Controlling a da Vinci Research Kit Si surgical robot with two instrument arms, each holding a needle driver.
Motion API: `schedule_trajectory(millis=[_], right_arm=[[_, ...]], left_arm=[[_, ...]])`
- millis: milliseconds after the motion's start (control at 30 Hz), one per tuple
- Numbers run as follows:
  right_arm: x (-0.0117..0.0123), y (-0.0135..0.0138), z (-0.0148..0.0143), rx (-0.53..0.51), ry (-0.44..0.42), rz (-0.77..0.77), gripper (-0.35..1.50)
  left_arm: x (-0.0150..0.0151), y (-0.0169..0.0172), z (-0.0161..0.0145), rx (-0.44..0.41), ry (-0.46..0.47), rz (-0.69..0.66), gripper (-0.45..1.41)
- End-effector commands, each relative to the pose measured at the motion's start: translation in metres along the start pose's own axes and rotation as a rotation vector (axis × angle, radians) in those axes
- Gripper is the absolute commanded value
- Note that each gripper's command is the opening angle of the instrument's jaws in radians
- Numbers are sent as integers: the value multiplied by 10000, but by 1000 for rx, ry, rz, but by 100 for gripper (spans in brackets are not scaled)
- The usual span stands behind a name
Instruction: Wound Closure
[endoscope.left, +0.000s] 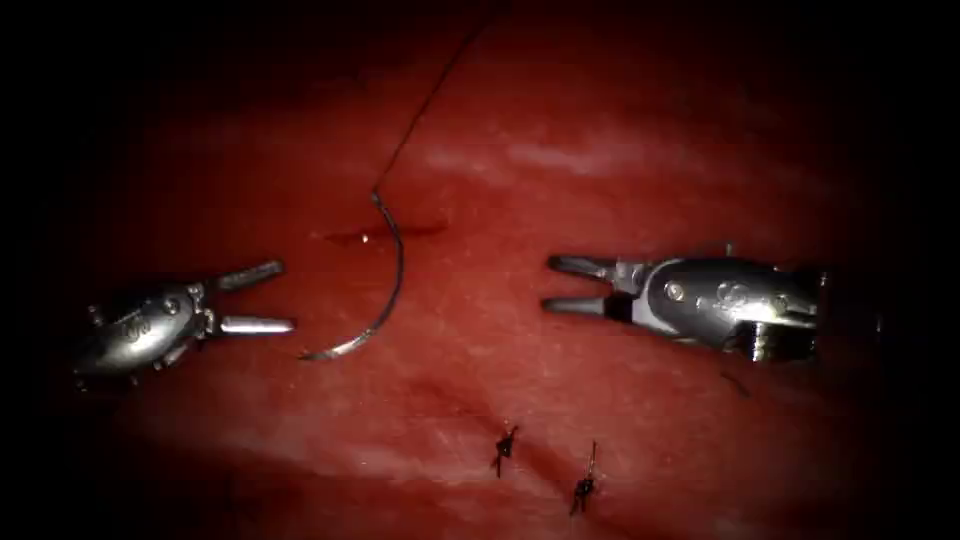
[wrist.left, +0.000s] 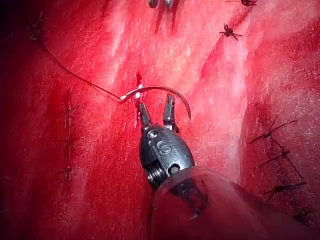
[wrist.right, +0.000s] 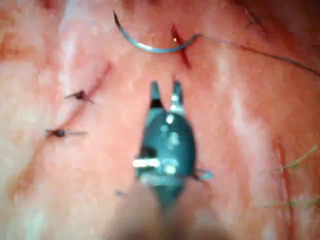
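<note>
While both tools hang apart over the tissue (endoscope.left: 620, 150), the needle (endoscope.left: 385, 290) lies free on it, crossing the small cut (endoscope.left: 380, 236). Its swaged end sits just above the cut, and the thread (endoscope.left: 430, 95) runs from there toward the tissue's far edge. The left claw (endoscope.left: 262, 298) is released, grasping nothing, left of the needle's tip. The right claw (endoscope.left: 568, 285) is likewise spread and empty, right of the cut. Two knots (endoscope.left: 505, 447) sit near the tissue's near edge.
</note>
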Motion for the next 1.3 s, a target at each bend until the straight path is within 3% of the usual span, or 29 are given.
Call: schedule_trajectory(millis=[33, 500, 733, 867, 1133, 1233, 1300], right_arm=[[-3, -7, 8, 3, 1, 2, 29], [-3, -8, 10, -8, -6, 2, 37], [1, -12, 9, -7, -5, 2, 37], [4, -14, 10, -7, -5, 3, 32], [6, -17, 16, -11, -5, 2, 39], [7, -18, 17, -11, -5, 2, 39], [7, -18, 17, -11, -5, 2, 37]], left_arm=[[-6, 1, 8, -2, 1, 0, 26], [-5, 21, 4, -13, -63, 17, 59], [-4, 30, 23, 28, -182, -2, 74], [-7, 37, 38, 41, -311, -15, 73], [-21, 32, 50, 81, -386, -15, 66], [-31, 35, 57, 86, -409, -7, 51], [-38, 37, 62, 83, -408, -10, 51]])
